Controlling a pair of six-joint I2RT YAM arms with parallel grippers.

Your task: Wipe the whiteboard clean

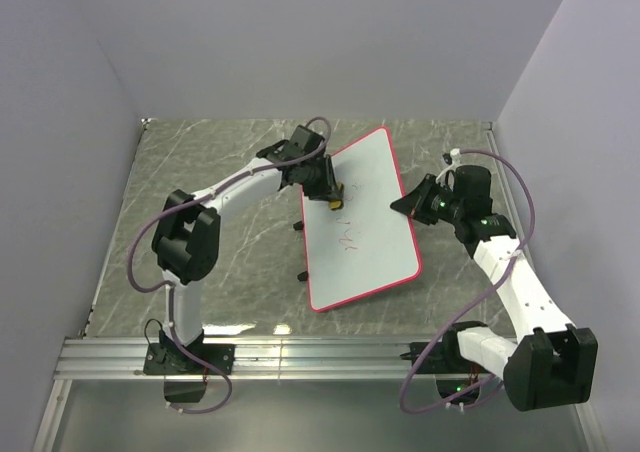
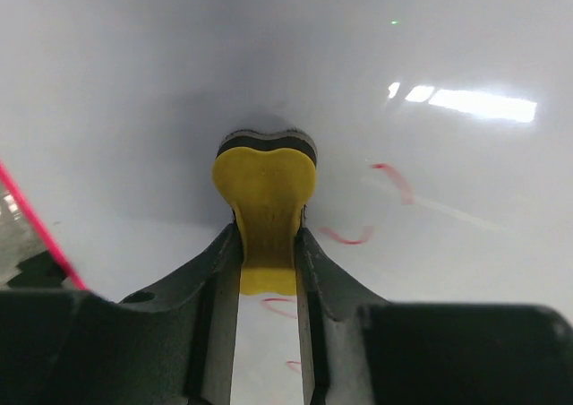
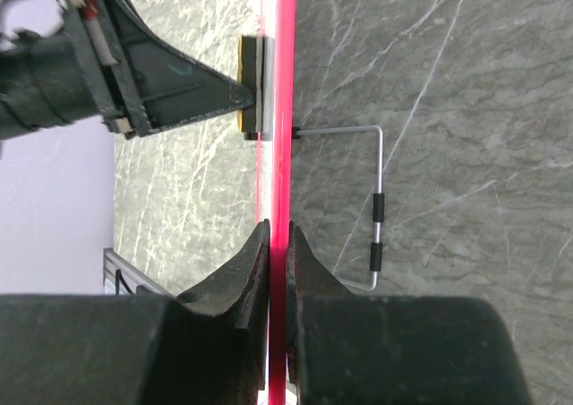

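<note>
Skewed whiteboard point(image 1: 362, 234) sits mid-worktop point(image 1: 200, 162) between the two arms, with a wire leg point(image 3: 377, 199) showing on its underside. Left claw point(image 2: 267, 239) grips the yellow eraser point(image 2: 265, 185), whose pad is pressed flat on the board face near the upper left edge. Faint red scribbles point(image 2: 394, 179) lie just beside the eraser. Right claw point(image 3: 278, 235) is pinched tight on the board's red rim on the right side.

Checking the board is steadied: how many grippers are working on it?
2: the left gripper holds the yellow eraser against the whiteboard; the right gripper clamps its edge.
</note>
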